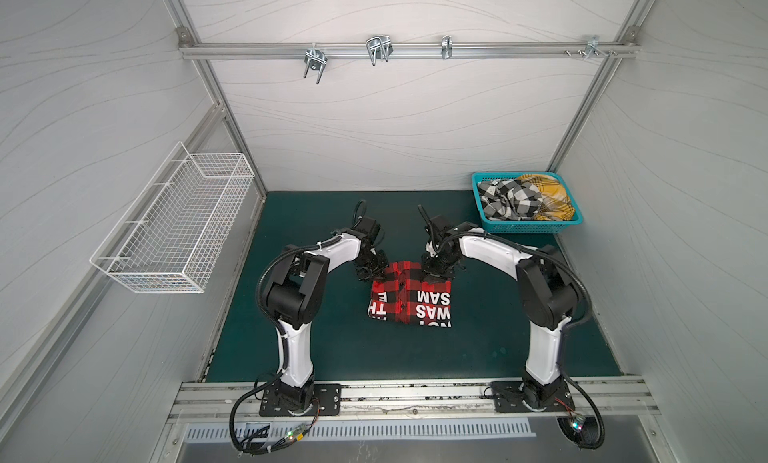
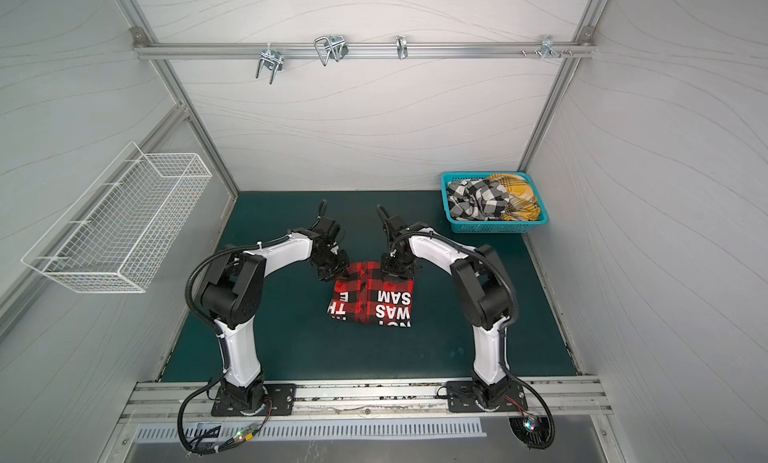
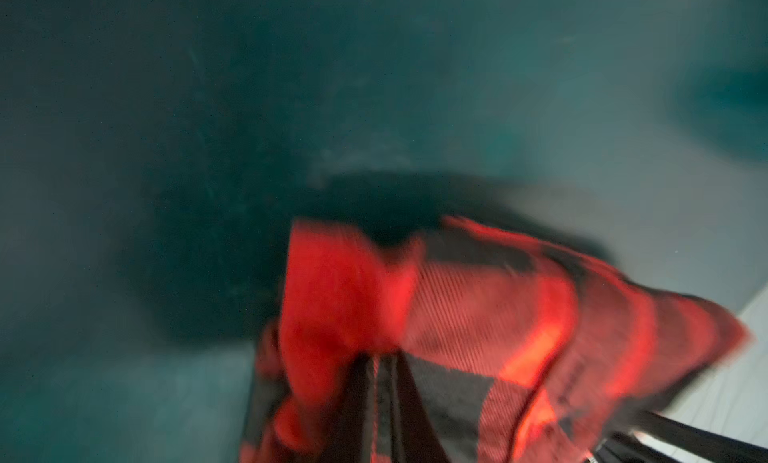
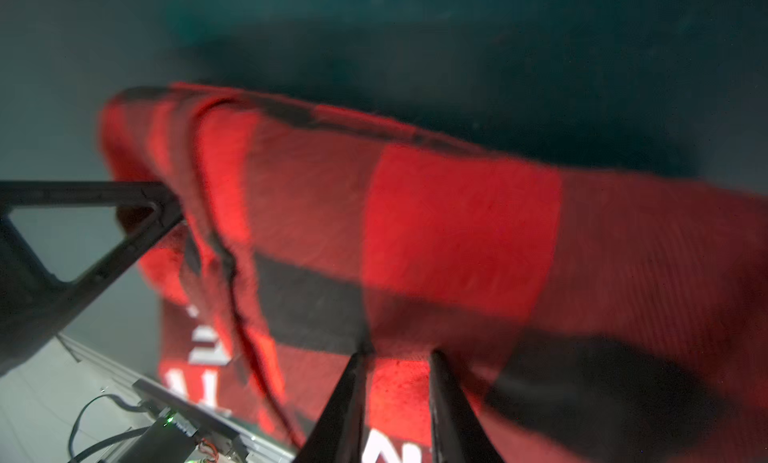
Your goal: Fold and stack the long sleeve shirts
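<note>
Centrally on the bench [image 1: 311, 348] lies the partly folded red-and-black shirt [image 1: 409, 301]. The left gripper [image 1: 365, 274] and right gripper [image 1: 434, 274] each pinch its far edge. Best to move both corners level and together so the fold lands square. Two unfolded shirts [image 1: 511, 203] fill the teal basket [image 1: 528, 229].

Left arm [image 1: 332, 253] and right arm [image 1: 486, 249] arched inward, left pincer [image 1: 365, 277] and right pincer [image 1: 434, 276] pointing down, pinched tight
</note>
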{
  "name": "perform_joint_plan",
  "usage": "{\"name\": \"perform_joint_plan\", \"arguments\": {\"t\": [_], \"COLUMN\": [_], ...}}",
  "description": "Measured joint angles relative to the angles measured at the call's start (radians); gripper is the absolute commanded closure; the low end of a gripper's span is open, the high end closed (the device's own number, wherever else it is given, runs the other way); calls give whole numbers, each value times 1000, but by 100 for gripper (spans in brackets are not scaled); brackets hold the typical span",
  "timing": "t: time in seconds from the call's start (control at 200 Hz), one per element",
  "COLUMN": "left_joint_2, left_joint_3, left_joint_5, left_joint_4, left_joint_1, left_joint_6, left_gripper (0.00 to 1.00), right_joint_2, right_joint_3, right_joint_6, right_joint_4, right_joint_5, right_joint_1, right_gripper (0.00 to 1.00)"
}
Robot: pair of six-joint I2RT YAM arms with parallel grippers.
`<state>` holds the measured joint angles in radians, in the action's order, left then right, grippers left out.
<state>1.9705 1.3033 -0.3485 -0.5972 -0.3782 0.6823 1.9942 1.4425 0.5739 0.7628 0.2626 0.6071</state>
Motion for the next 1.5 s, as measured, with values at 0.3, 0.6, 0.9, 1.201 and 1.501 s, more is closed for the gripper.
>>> {"name": "perform_joint_plan", "arguments": {"t": [0.3, 0.6, 0.9, 1.201, 1.501], "left_joint_2": [-21, -324, -491, -338, -255], "left_joint_3": [-26, -97, -299, -342, -317], "left_joint_5": [10, 70, -31, -28, -25], "left_joint_4": [3, -171, -163, -102, -73], "left_joint_1": [-6, -12, -156, -158, -146], "left_joint_6": [-7, -33, 35, 54, 35], "left_gripper": [83, 73, 89, 96, 78], "right_joint_2": [49, -90, -271, -215, -82], "right_joint_3": [30, 13, -89, -190, -188], "right_joint_6": [-23, -28, -29, -22, -33], "right_joint_4": [13, 63, 86, 53, 25], "right_joint_5": [44, 33, 33, 45, 51], "right_joint_1": [-12, -12, -12, -47, -80], "right_gripper": [70, 60, 67, 73, 76]}}
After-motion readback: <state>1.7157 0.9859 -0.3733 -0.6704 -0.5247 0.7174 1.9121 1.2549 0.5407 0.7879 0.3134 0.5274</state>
